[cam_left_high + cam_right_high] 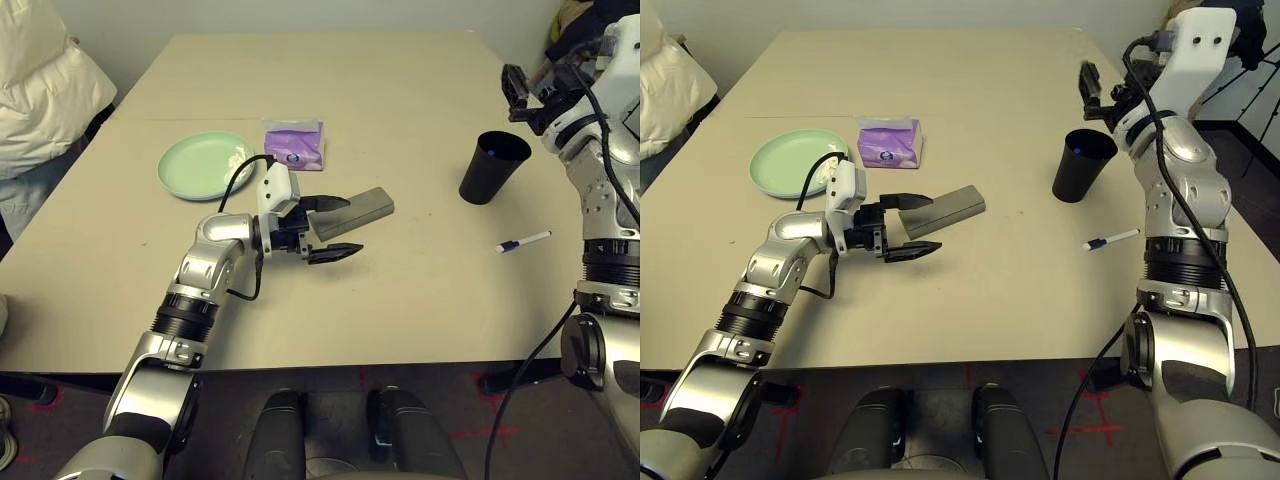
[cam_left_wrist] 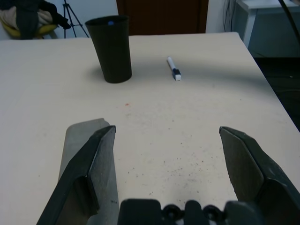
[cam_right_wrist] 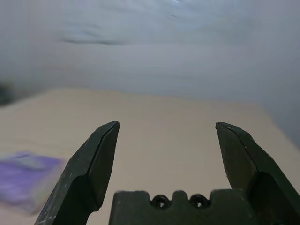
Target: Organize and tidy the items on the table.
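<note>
Glasses case (image 1: 355, 210): grey-brown, oblong, lying mid-tabletop (image 1: 400, 300) just beside the far finger of the wide-open, empty left hand (image 1: 331, 227); likely light, rigid, smooth-shelled, best pinched across its narrow width near the middle; right hand (image 1: 1092, 88) wide, empty, raised beyond the black cup (image 1: 493, 167).

Soft, even room light is washing the worktop (image 1: 400, 300); the black cup (image 1: 493, 167) is casting faint shadow, and the right wrist view is blurring.

A purple tissue pack (image 1: 294, 144) lies on the table; a white puffer jacket beside.
</note>
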{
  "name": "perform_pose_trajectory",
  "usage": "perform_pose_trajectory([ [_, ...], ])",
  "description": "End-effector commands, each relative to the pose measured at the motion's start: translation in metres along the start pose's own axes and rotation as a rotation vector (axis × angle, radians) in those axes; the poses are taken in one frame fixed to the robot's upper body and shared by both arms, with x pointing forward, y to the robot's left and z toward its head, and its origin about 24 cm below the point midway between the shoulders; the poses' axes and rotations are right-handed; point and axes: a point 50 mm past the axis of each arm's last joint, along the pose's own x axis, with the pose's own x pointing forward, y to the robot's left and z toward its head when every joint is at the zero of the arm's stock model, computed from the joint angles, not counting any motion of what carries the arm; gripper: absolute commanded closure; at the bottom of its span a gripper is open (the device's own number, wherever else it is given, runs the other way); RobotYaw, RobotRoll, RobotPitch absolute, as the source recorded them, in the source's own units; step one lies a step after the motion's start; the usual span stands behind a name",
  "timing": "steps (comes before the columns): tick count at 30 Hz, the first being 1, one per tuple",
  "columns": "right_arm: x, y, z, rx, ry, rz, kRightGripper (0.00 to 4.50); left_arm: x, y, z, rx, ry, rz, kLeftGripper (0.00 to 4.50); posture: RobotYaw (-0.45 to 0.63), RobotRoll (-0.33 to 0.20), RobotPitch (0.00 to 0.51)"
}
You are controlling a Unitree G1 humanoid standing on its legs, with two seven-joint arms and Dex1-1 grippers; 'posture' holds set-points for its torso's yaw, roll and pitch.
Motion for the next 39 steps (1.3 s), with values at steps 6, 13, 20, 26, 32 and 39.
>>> perform_pose_trajectory([
  [6,-0.025,0.02,-0.037,-0.174,0.348,0.635,0.06,-0.002,-0.002,0.0,0.002,0.009,-0.001,0.0,0.14,0.0,0.087],
  [13,-0.037,0.002,-0.058,-0.325,0.635,0.816,0.06,-0.003,-0.004,-0.001,-0.001,0.008,0.003,0.0,0.16,0.0,0.103],
  [20,-0.044,-0.014,-0.069,-0.477,0.823,0.918,0.06,-0.004,-0.008,-0.002,-0.007,0.01,0.007,0.0,0.17,0.0,0.112],
  [26,-0.051,-0.022,-0.073,-0.587,0.948,1.024,0.06,-0.005,-0.011,-0.002,-0.01,0.011,0.007,0.0,0.18,0.0,0.128],
  [32,-0.055,-0.028,-0.074,-0.69,1.031,1.095,0.06,-0.006,-0.014,-0.004,-0.015,0.013,0.012,0.0,0.19,0.0,0.141],
  [39,-0.055,-0.032,-0.071,-0.783,1.059,1.137,0.06,-0.007,-0.017,-0.004,-0.013,0.011,0.024,0.0,0.2,0.0,0.161],
])
